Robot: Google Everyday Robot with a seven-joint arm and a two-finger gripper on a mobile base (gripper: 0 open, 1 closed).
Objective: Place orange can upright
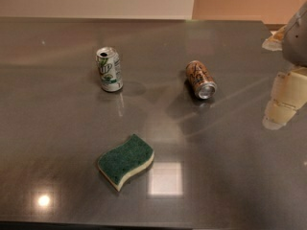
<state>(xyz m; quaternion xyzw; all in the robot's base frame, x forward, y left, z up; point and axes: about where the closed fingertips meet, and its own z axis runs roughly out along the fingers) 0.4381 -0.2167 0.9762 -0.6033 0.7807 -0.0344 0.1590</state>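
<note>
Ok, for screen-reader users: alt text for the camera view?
A small orange-brown aluminium can lies on its side on a dark grey table, right of an upright white-and-green can. A green wavy sponge lies nearer; the pale end effector hangs at the right edge.

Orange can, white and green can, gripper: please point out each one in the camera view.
orange can [200, 79], camera view, on the side wall of the lying can.
white and green can [110, 71], camera view, on the printed side of the upright can.
gripper [284, 102], camera view, on its pale part at the right edge.
</note>
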